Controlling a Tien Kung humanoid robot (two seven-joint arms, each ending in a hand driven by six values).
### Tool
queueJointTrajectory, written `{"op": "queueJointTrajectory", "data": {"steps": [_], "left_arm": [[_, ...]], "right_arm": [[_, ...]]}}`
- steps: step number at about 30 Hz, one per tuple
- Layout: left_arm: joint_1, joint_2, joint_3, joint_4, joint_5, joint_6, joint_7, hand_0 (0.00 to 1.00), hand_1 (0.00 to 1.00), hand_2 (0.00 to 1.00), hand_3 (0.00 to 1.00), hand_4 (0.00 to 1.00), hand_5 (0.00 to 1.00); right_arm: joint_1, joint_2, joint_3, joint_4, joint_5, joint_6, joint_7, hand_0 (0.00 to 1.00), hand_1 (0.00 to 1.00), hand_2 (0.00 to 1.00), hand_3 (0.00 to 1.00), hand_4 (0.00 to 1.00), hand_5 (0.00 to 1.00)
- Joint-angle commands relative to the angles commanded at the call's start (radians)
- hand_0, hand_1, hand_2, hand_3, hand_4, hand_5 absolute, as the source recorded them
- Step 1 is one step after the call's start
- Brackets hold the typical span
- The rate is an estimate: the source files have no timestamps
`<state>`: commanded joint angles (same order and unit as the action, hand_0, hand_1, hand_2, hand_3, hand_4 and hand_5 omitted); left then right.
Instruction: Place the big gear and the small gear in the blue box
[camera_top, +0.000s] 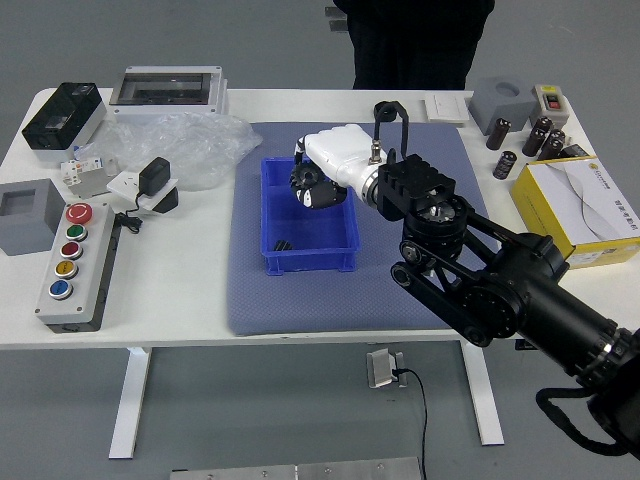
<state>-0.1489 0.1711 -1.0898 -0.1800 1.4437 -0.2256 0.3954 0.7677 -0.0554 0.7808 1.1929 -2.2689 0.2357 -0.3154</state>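
A plain gray floor surrounds a long white bench, seen from above, with two white legs showing below its near edge. Beneath it, a small pale box with a thin black cable sits on the floor, and a light strip runs along the bottom. The light is soft.
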Motion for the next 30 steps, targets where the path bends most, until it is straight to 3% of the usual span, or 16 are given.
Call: {"op": "queueJointTrajectory", "data": {"steps": [4, 5, 15, 22, 23, 28, 29, 30], "left_arm": [[0.001, 0.0, -0.001, 0.0, 0.001, 0.0, 0.0, 0.829, 0.786, 0.779, 0.756, 0.663, 0.357], [0.001, 0.0, -0.001, 0.0, 0.001, 0.0, 0.0, 0.829, 0.788, 0.779, 0.756, 0.664, 0.356], [0.003, 0.001, 0.002, 0.0, -0.008, 0.003, -0.002, 0.829, 0.788, 0.779, 0.756, 0.664, 0.357], [0.005, 0.002, 0.004, 0.0, -0.018, 0.006, -0.002, 0.829, 0.788, 0.779, 0.756, 0.663, 0.357], [0.005, 0.002, 0.004, 0.0, -0.02, 0.007, -0.002, 0.829, 0.788, 0.779, 0.756, 0.662, 0.355], [0.006, 0.0, 0.005, 0.0, -0.029, 0.01, -0.004, 0.829, 0.788, 0.779, 0.756, 0.662, 0.355], [0.005, 0.0, 0.005, 0.0, -0.03, 0.01, -0.004, 0.829, 0.788, 0.779, 0.756, 0.662, 0.356], [0.005, 0.0, 0.005, 0.0, -0.031, 0.011, -0.005, 0.829, 0.788, 0.779, 0.756, 0.662, 0.356]], "right_arm": [[-0.003, -0.002, 0.012, -0.005, 0.0, 0.013, 0.001, 0.708, 0.656, 0.77, 0.863, 0.804, 0.571], [-0.003, -0.003, 0.016, -0.004, 0.0, 0.014, 0.001, 0.752, 0.708, 0.825, 0.891, 0.842, 0.618], [-0.016, -0.021, 0.083, 0.021, 0.032, 0.013, 0.006, 0.768, 0.721, 0.844, 0.901, 0.861, 0.633], [-0.103, -0.096, 0.233, 0.101, 0.13, -0.029, 0.01, 0.768, 0.731, 0.837, 0.889, 0.843, 0.639], [-0.122, -0.11, 0.26, 0.11, 0.151, -0.04, 0.014, 0.806, 0.759, 0.839, 0.882, 0.636, 0.602], [-0.21, -0.147, 0.391, 0.111, 0.287, -0.107, 0.05, 0.806, 0.759, 0.839, 0.882, 0.636, 0.602], [-0.224, -0.15, 0.411, 0.108, 0.314, -0.116, 0.059, 0.878, 0.827, 0.879, 0.9, 0.573, 0.606], [-0.237, -0.153, 0.434, 0.105, 0.346, -0.125, 0.068, 0.878, 0.827, 0.879, 0.9, 0.573, 0.606]]}}
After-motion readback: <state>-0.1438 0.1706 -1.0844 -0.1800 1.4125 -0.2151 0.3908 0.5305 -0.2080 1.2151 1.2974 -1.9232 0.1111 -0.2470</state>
